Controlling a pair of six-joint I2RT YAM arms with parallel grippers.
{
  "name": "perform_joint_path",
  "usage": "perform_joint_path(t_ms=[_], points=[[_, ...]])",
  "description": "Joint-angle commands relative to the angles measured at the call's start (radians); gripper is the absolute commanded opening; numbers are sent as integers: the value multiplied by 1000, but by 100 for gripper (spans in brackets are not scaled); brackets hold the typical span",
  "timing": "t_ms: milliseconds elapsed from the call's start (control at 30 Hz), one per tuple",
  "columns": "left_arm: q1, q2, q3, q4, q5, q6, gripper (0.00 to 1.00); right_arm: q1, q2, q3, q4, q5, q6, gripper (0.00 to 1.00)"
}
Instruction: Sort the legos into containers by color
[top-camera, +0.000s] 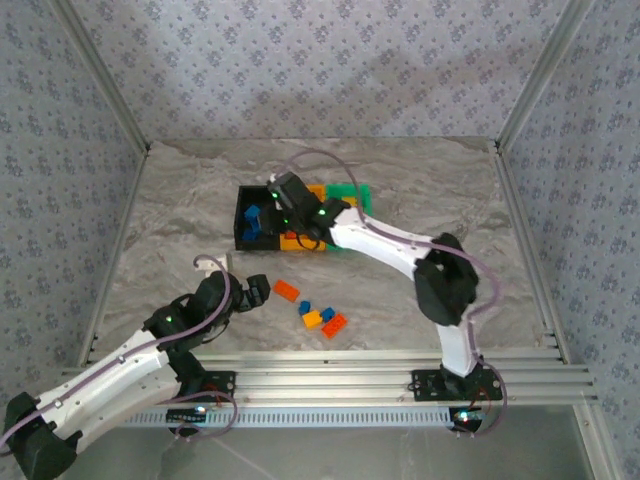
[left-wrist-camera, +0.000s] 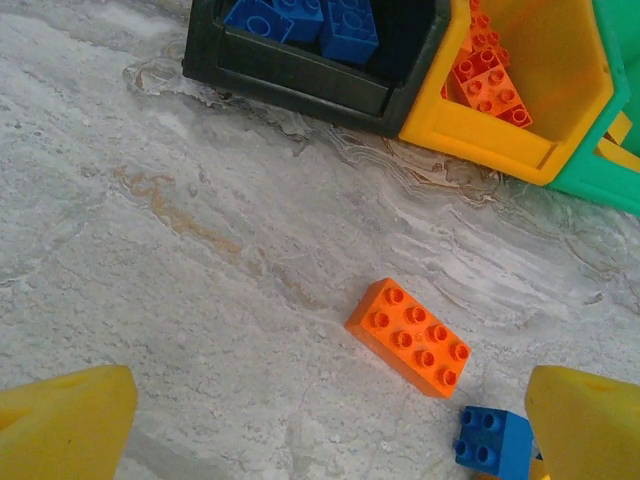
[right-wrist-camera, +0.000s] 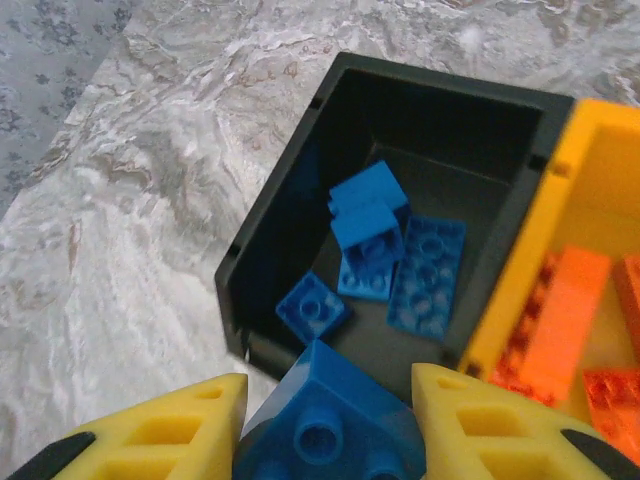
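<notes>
Left gripper: spread wide, hovering above the bench.
Orange brick: loose on the bench; light, rigid, slick, best taken across its long sides.
Right gripper: pinching a blue brick, apparently over the black bin.
</notes>
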Motion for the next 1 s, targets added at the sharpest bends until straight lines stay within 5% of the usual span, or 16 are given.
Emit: perform_joint_path(t_ms=[0,100,200,433,733,967], points=[[7,-17,21,-32,11,-19,100,-22,106,140,-70,-23,-39,38],[7,-17,20,-38,14,-21,99,-35,174,231,-90,-32,-36,45],[6,-17,23,-45,16,-18,100,-47,189,260,-64,-45,-32,63],[7,-11,42,-37,18,-1,99,-43,66,192,-32,-19,-26,69],[-7,227,147,79,197,127,99,-50,-350,-339,131,67,85,69],[-100,540,229,112,175,120,99,-73,-626,-724,169,116,135,70]])
